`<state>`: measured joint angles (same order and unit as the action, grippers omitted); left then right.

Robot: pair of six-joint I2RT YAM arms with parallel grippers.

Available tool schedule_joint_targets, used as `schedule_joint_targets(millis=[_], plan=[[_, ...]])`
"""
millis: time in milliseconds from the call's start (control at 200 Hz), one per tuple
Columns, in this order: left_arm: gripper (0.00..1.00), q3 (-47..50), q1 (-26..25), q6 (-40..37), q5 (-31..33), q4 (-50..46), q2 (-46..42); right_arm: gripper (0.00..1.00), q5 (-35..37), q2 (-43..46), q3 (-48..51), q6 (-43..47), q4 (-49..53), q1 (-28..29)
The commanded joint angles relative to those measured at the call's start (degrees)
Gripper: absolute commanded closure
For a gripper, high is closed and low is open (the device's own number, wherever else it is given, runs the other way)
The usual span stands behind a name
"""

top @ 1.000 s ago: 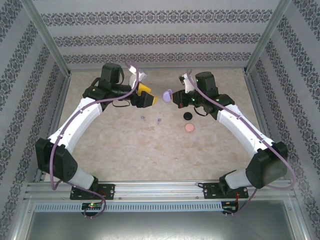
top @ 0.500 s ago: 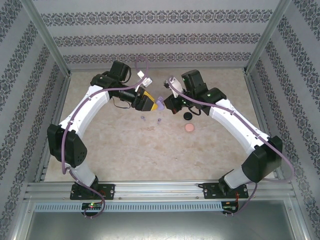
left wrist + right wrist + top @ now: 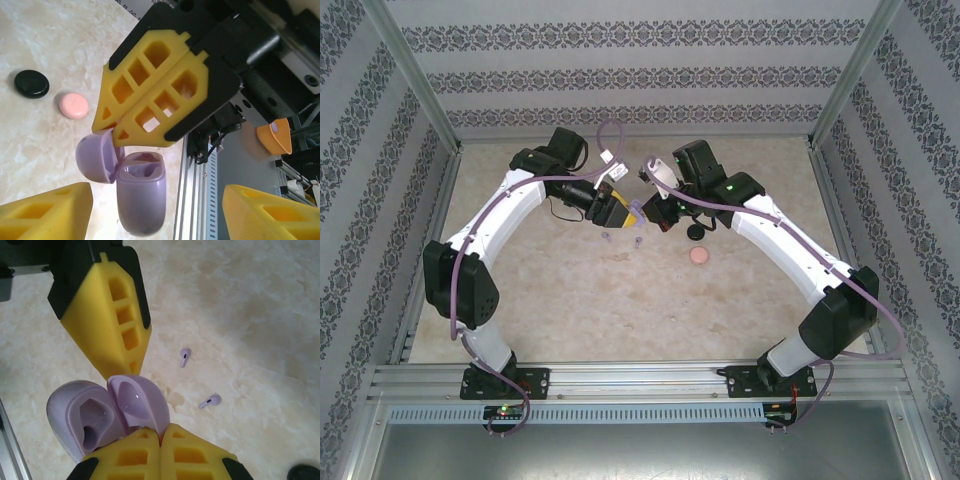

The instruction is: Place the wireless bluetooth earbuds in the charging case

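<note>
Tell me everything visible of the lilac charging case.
The lilac charging case is a small rounded shell of glossy plastic, hinged open. Its body shows moulded sockets that look empty; the lid stands up beside it. The right hand is shut on the lid's edge and holds the case above the table. A finger of the left hand is close to the lid.
</note>
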<state>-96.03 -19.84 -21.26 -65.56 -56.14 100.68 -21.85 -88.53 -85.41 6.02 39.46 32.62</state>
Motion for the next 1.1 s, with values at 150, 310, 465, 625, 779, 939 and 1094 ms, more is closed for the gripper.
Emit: schedule_joint_targets(millis=[150, 310, 465, 625, 779, 939, 1094], plan=[[0.4, 1.1, -0.7, -1.0, -0.5, 1.0, 1.1, 1.0, 0.7, -1.0, -2.5, 0.6, 0.8, 1.2], [0.46, 1.3, -1.0, -0.9, -0.4, 1.1, 1.7, 1.0, 0.8, -1.4, -2.8, 0.5, 0.7, 1.6], [0.55, 1.5, -1.1, -0.5, -0.3, 1.9, 1.7, 1.0, 0.9, -1.5, -2.8, 0.5, 0.7, 1.9], [0.61, 1.5, -1.0, -1.0, -0.4, 1.6, 1.8, 1.0, 1.3, -1.5, -2.8, 0.4, 0.6, 1.9], [0.75, 2.0, -1.0, -1.0, -0.5, 1.7, 1.6, 1.0, 1.4, -1.3, -3.0, 0.1, 0.5, 1.9], [0.95, 3.1, -0.8, 0.4, 0.1, 4.4, 0.7, 0.96, 2.6, -0.6, -3.7, -1.5, -0.1, 1.7], [1.0, 9.2, 2.5, 7.8, 2.0, 16.3, -3.7, 0.63, 0.2, 2.8, -2.8, -6.8, -1.7, -1.0]])
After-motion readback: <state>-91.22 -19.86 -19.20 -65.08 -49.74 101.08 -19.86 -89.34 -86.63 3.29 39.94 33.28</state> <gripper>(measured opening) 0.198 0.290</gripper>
